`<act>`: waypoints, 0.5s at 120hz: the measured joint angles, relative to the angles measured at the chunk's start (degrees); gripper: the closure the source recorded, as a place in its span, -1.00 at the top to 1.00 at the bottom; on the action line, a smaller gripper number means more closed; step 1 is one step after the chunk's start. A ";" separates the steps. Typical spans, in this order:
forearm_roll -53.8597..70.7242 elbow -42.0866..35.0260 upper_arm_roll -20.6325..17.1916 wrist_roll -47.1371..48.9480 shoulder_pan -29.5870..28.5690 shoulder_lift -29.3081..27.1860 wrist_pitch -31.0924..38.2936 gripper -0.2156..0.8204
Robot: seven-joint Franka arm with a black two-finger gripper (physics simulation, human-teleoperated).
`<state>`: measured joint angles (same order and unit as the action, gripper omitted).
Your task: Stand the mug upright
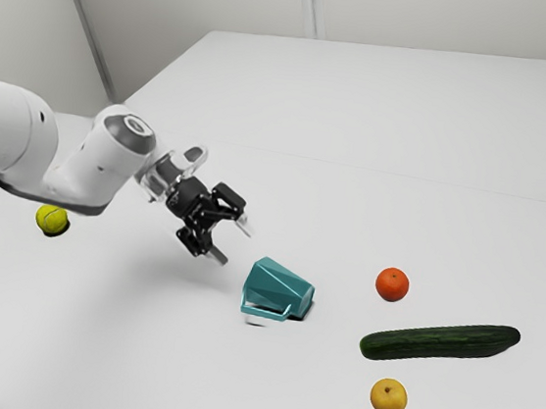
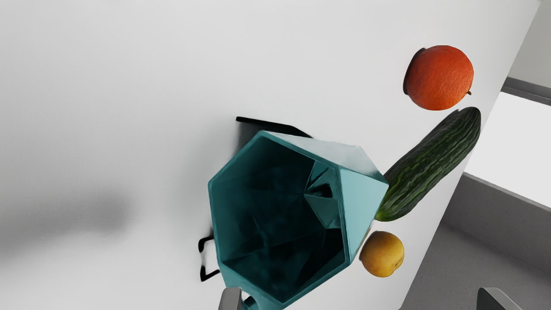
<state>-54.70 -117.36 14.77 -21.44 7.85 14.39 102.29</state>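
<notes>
Mug [image 1: 276, 286] on its side on bench [image 1: 138, 347], near end effector [image 1: 232, 242], toward the exterior view's right. 2 fingers apart, nothing between. Long axis runs roughly away from them: mouth nearer, base farther.

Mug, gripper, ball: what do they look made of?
Mug: glazed ceramic or hard plastic, can't tell which; teal, smooth facets with a pale sheen.
Gripper: black body, probably coated metal or plastic, going by the dark, mostly dull surfaces; grey tips possibly metal, plain and smooth.
Ball: likely felt over rubber, matte; yellow-green with a curved seam like a tennis ball's.
</notes>
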 joint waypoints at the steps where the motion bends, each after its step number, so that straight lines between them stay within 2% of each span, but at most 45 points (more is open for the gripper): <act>1: -0.11 0.15 -0.06 -0.16 0.00 0.27 0.17 0.57; 39: -4.00 3.89 -2.63 -5.44 -0.04 5.68 3.51 0.58; 60: -5.12 0.47 -3.32 -7.31 0.71 3.11 4.20 0.57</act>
<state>-59.81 -116.88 11.45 -28.75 8.56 17.50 106.49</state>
